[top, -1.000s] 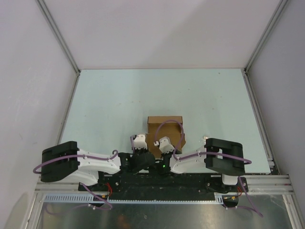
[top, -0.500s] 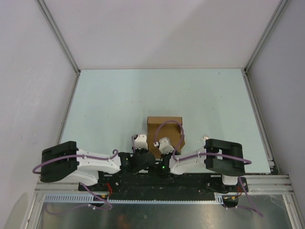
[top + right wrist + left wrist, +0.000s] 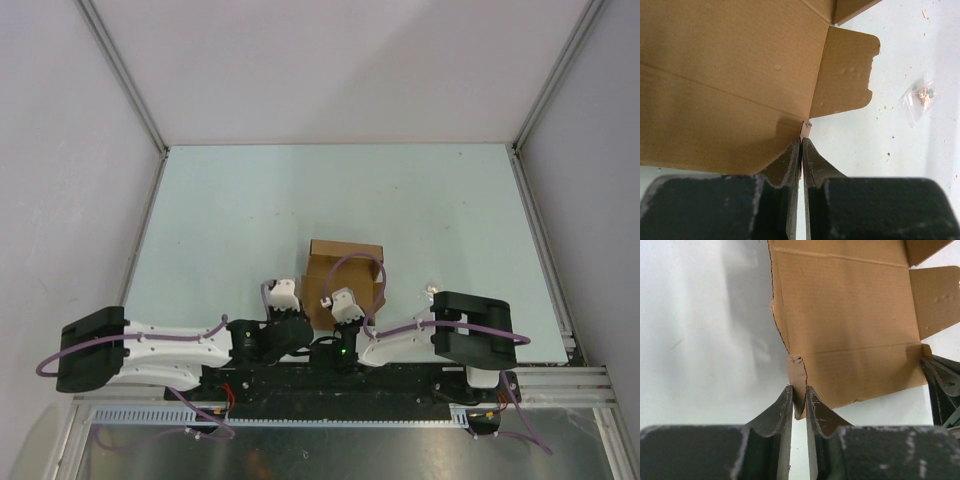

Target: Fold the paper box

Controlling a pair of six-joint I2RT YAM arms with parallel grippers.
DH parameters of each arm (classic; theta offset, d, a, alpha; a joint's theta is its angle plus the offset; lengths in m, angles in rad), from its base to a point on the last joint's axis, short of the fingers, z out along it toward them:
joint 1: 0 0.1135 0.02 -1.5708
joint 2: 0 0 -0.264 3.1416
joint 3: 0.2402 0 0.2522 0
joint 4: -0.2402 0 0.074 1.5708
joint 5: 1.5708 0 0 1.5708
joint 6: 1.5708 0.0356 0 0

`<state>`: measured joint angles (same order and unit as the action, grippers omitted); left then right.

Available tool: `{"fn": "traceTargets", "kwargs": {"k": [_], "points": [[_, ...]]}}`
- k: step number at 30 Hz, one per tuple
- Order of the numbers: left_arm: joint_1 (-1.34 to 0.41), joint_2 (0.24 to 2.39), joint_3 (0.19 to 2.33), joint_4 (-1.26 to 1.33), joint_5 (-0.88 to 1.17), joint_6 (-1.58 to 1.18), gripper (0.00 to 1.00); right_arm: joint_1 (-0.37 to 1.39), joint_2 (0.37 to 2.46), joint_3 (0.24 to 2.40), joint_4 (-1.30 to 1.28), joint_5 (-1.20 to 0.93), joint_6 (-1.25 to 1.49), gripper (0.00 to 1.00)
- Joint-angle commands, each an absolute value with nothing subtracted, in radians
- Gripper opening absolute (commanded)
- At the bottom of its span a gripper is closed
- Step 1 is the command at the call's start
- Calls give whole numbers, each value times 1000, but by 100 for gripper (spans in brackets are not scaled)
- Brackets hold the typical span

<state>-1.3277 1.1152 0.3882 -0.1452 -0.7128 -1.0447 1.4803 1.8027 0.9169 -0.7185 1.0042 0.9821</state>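
Observation:
The paper box [image 3: 346,262] is a partly folded brown cardboard sheet with creases and side flaps, lying at the table's near middle just beyond both wrists. In the left wrist view the paper box [image 3: 845,315] fills the upper frame, and my left gripper [image 3: 799,391] is shut on its near left corner tab, which sits pinched between the jaws. In the right wrist view my right gripper [image 3: 801,142] is shut on the small tab at the near right corner of the paper box [image 3: 730,75], beside a rounded side flap [image 3: 847,75]. From above, the left gripper [image 3: 283,292] and right gripper [image 3: 343,301] flank the near edge.
A tiny clear plastic scrap [image 3: 920,100] lies on the pale table to the right of the box, also seen from above as the plastic scrap [image 3: 432,288]. White walls and metal rails [image 3: 545,260] bound the table. The arm bases [image 3: 340,375] sit at the near edge.
The left arm has swung out to the left and its wrist has shifted left, still at the box's corner. The box's near left edge has been pulled outward. The right arm has barely moved.

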Motion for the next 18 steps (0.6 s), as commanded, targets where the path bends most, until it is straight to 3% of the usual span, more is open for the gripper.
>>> {"fn": "traceTargets", "kwargs": {"k": [1,18], "points": [[-1338,1091,396,-69,-709,-1046,20,1500,1761,959,-591,1015,1017,8],[-1338,1149,394,-71,-706,-1051,19,1470,1514,777,-404,957,1019,12]]}}
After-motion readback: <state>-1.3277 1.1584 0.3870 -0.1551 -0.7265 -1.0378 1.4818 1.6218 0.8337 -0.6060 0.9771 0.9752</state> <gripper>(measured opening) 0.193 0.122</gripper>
